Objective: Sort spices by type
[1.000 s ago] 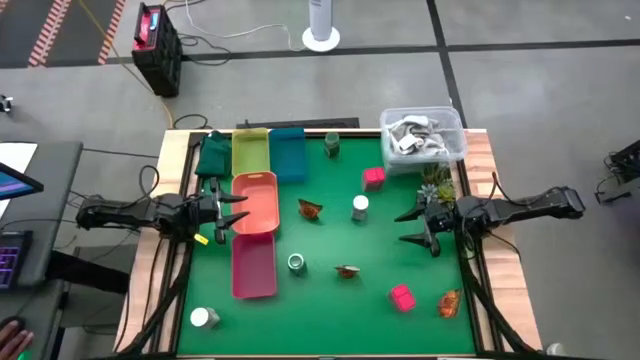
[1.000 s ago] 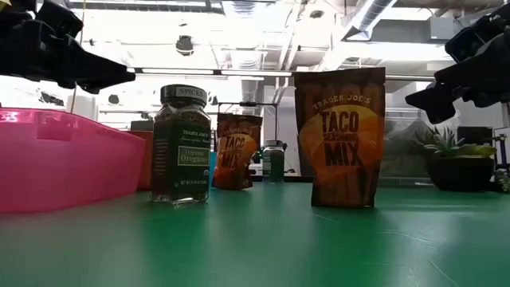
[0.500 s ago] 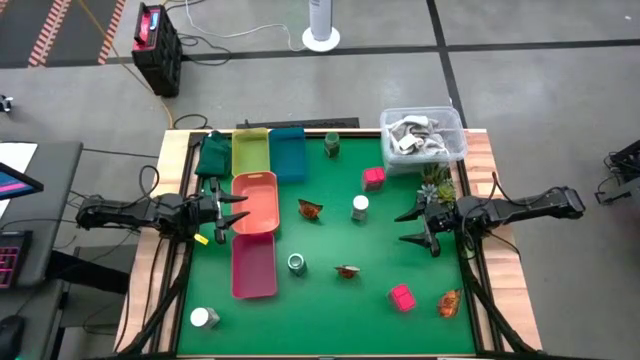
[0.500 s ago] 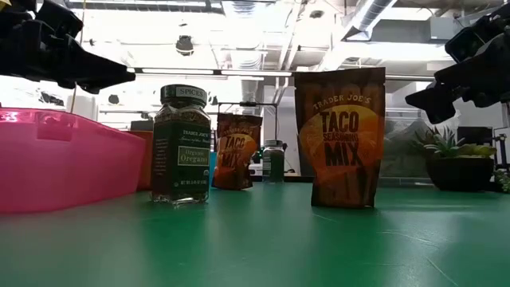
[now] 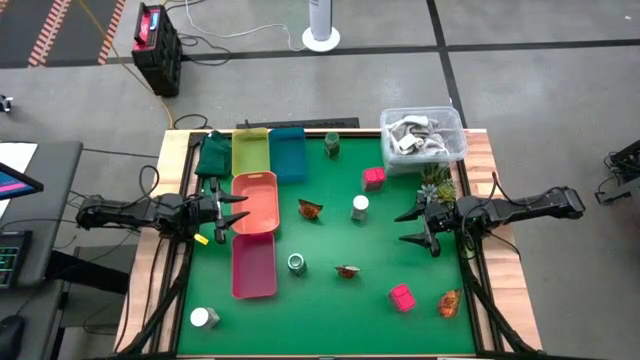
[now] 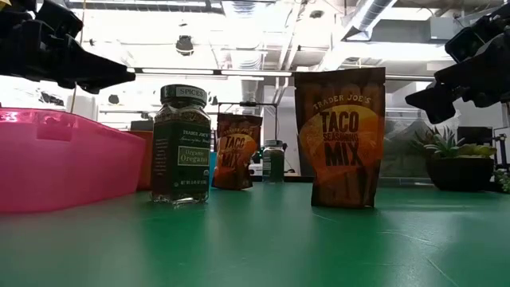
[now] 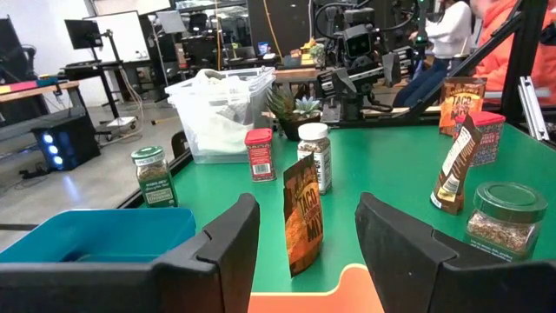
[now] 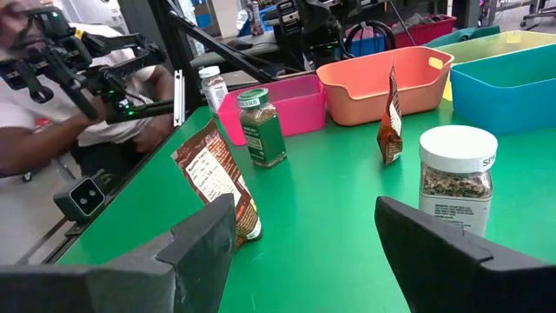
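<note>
Green matting [image 5: 330, 310] is covering the table, and the orange plastic tray [image 5: 256, 203] is sitting left of centre. Left gripper [image 5: 236, 213] is hovering at that tray's left edge, fingers parted, holding nothing. Right gripper [image 5: 412, 228] is waiting well right of the tray, jaws spread and empty. Spices are standing scattered to its right: an orange-brown taco sachet [image 5: 311, 209], a white-lidded round jar [image 5: 360, 207], a pink block [image 5: 374, 178], a green-lidded jar [image 5: 297, 263]. From table height, several of them are standing in view beside another sachet [image 6: 340, 137].

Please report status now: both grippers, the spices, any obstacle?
Left gripper open, empty, over orange tray. Right gripper open, empty, at right edge. Spices unsorted on green mat; nearest, white-lidded jar. Nothing in the way.
</note>
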Robot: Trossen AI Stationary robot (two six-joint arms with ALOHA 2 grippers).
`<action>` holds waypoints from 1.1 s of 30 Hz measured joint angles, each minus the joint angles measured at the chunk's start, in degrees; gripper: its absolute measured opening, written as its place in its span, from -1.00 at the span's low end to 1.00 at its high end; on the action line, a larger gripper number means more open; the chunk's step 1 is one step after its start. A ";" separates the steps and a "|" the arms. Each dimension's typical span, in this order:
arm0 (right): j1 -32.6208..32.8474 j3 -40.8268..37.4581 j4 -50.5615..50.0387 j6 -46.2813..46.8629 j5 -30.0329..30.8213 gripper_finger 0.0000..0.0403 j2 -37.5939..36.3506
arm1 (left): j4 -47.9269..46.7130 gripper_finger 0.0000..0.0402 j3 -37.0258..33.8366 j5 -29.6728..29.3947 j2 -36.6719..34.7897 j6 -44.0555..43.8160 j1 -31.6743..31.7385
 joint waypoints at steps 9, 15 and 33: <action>-0.02 0.01 0.00 0.02 0.00 0.50 0.00 | 0.00 -0.10 0.00 0.00 -0.01 -0.01 0.00; -0.02 0.01 0.00 0.02 0.00 0.50 0.01 | 0.00 -0.10 0.00 0.00 -0.02 -0.01 -0.01; -0.15 -0.01 0.41 0.00 0.09 0.50 -0.01 | 1.59 -0.10 -0.04 0.00 -0.02 -5.42 -0.01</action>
